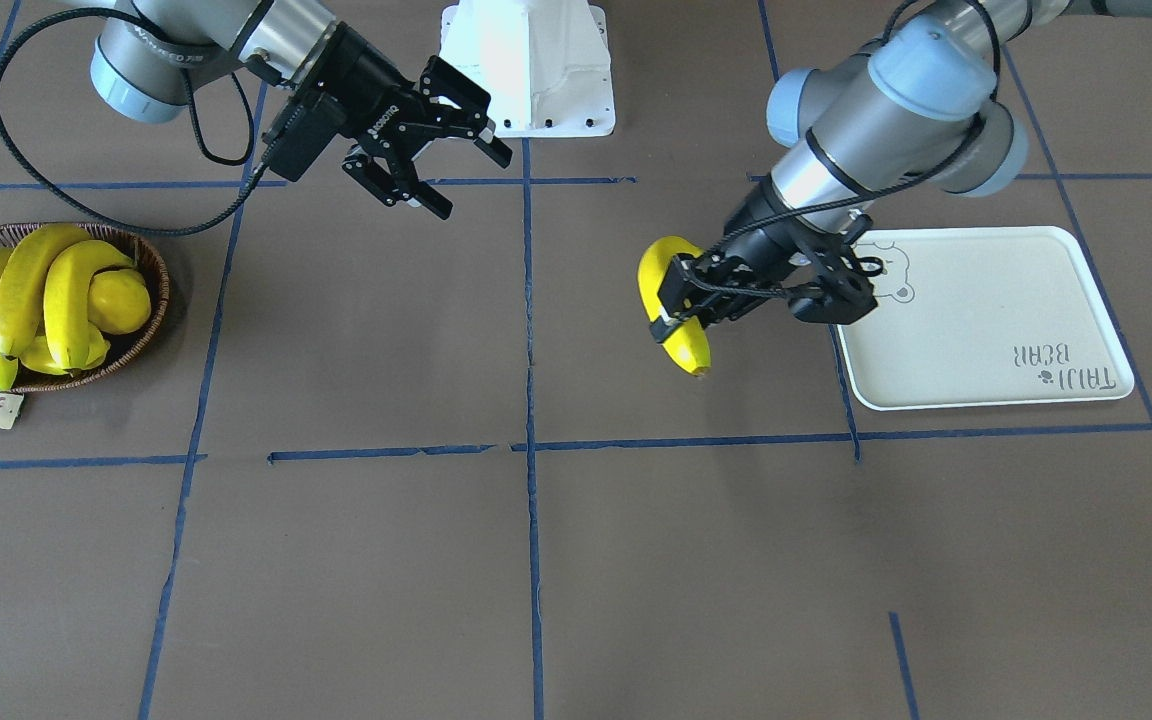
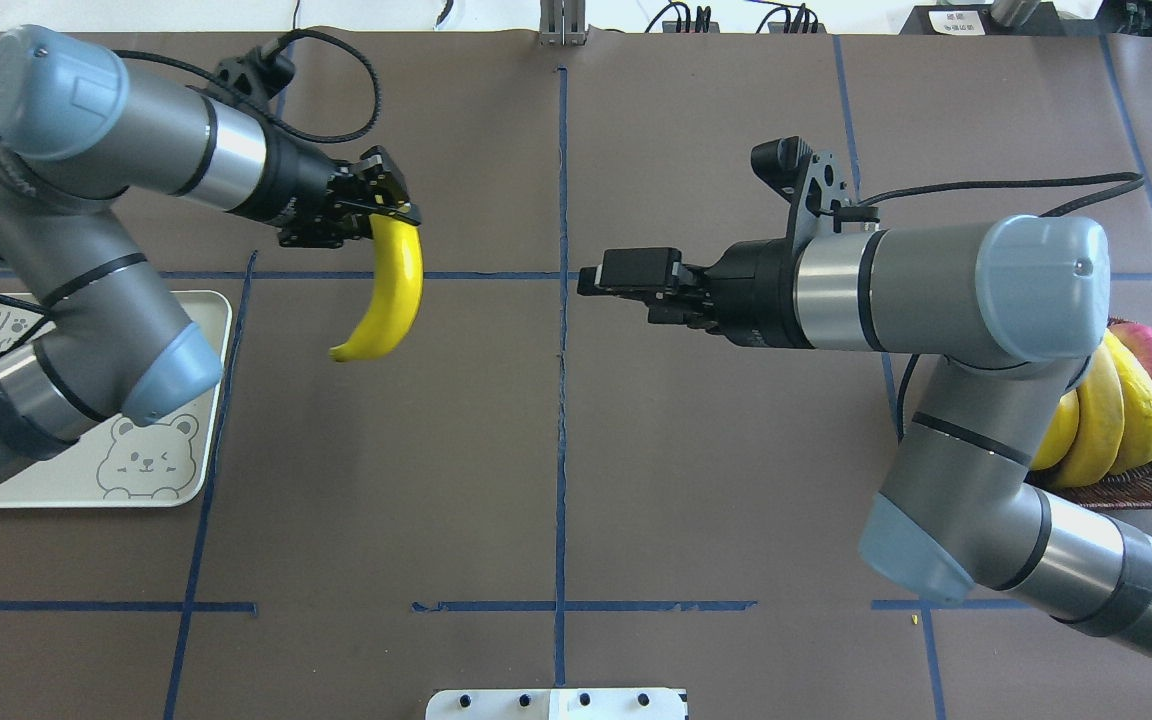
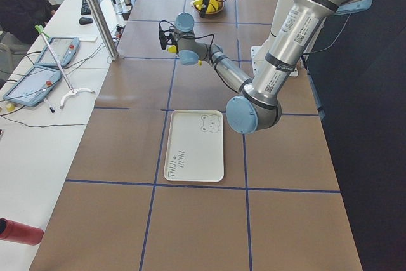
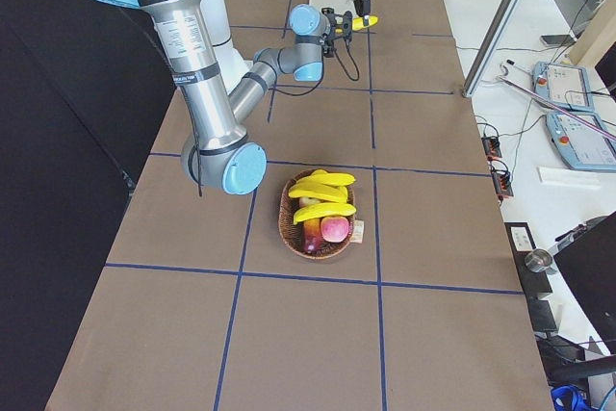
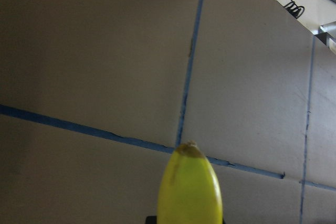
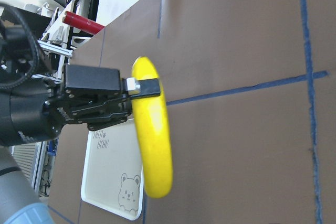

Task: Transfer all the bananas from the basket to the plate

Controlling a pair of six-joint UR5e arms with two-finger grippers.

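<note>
A long curved bright-yellow banana (image 2: pixel 391 290) hangs above the brown desk (image 2: pixel 716 450), clamped near its top end by the left gripper (image 2: pixel 386 212), near the cream-white rectangular plate (image 1: pixel 986 320). The front-facing view shows the right gripper (image 1: pixel 466 178) spread wide and holding nothing, and the other bananas (image 1: pixel 26 290) lying in the dark woven wicker basket (image 1: pixel 154 290).

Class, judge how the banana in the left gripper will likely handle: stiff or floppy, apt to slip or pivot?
Probably stiff: the banana shows its full curve without sagging, though the left gripper clamps it near one end only. That off-centre hold may let it pivot between the pads. Its smooth, glossy skin could also slip.
</note>
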